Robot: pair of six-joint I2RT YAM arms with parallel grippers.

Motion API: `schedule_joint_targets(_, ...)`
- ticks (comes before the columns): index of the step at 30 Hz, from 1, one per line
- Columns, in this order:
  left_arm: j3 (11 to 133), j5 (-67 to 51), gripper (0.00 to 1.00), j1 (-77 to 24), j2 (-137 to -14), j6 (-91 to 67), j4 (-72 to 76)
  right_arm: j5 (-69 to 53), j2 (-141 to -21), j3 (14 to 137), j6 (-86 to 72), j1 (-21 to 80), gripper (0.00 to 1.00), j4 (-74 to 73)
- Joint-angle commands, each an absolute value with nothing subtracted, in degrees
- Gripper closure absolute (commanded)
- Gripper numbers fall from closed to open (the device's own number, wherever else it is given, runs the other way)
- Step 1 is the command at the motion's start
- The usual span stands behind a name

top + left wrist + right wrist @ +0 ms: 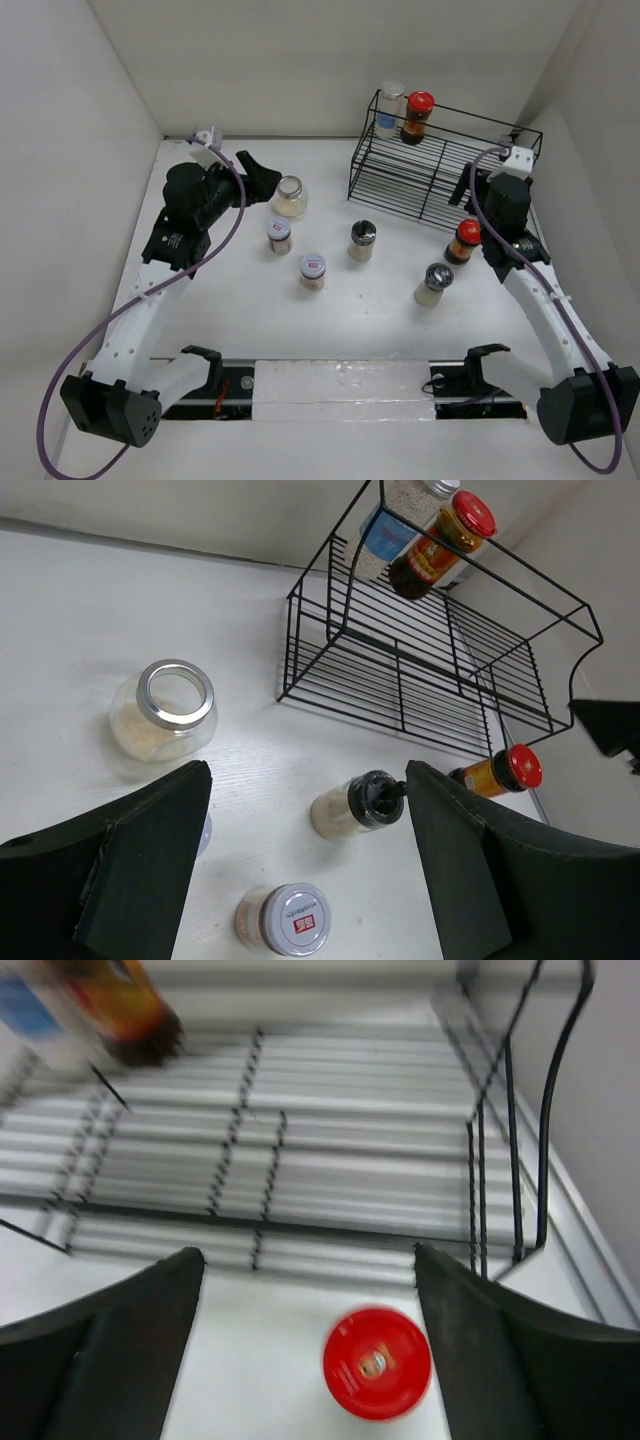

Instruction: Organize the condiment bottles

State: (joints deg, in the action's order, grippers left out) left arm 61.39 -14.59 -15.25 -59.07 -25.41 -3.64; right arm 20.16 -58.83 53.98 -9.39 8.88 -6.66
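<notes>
**Right jaws hung over a red-capped bottle in front of the wire rack**

On the desk (pixel 380 330), the black wire rack (pixel 430 170) is seen with a blue-labelled jar (pixel 389 108) and one red-capped bottle (pixel 418 115) already stood at the left end of its top tier. The right jaws are held apart, with nothing clamped, above the second red-capped bottle (pixel 377 1362), which stands just in front of the rack's right end. The left jaws are likewise spread and empty, left of the rack by the round silver-rimmed jar (pixel 163 709). Four smaller pale jars are scattered in front of the rack. For a clean grasp, the jaws are best centred on the cap and lowered round the body. The bottle is then best kept upright and raised clear of the rack's front wire.
</notes>
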Motion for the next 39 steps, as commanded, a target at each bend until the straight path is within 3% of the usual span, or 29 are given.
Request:
schedule_joint_targets(1,60.91,-15.46,0.25,-14.94,-59.5,-25.22,-1.58,26.37,-58.27,49.06,-12.47,7.56,0.05,-11.77)
schedule_joint_targets(3,60.91,-15.47,0.25,-14.94,-60.03,-25.22,-1.58,23.74,-58.79,48.52,-13.0,4.77,0.01,-12.91)
schedule_joint_targets(18,61.52,-14.85,0.25,-14.94,-60.55,-25.22,-1.58,13.01,-71.01,45.62,-14.24,1.05,0.01,-11.07)
schedule_joint_targets(20,61.52,-14.85,0.25,-14.94,-60.56,-25.22,-1.58,13.01,-71.02,45.62,-14.77,1.05,0.06,-11.07)
schedule_joint_targets(22,61.52,-14.85,0.25,-14.94,-60.56,-25.22,-1.58,13.01,-69.71,44.91,-15.37,1.05,0.19,-11.07)
schedule_joint_targets(24,61.52,-14.85,0.25,-14.94,-60.56,-25.22,-1.58,13.01,-69.17,44.03,-15.99,1.67,0.22,-11.07)
schedule_joint_targets(25,61.52,-14.85,0.25,-14.94,-60.56,-25.22,-1.58,13.01,-67.78,43.51,-16.0,2.37,0.32,-11.6)
schedule_joint_targets(26,61.52,-14.85,0.25,-14.94,-60.56,-25.22,-1.58,13.62,-67.24,43.51,-16.0,2.37,0.36,-11.6)
schedule_joint_targets(29,61.52,-15.47,0.25,-14.94,-60.56,-25.22,-1.58,17.57,-64.27,46.03,-15.47,6.05,0.42,-12.82)
schedule_joint_targets(33,61.52,-15.47,0.25,-14.94,-60.56,-25.75,-1.58,25.22,-58.98,52.28,-13.46,16.41,0.42,-9.86)
schedule_joint_targets(39,61.52,-16.08,0.25,-14.94,-60.03,-25.75,-1.05,27.78,-63.7,67.12,-8.71,23.03,0.45,-2.49)
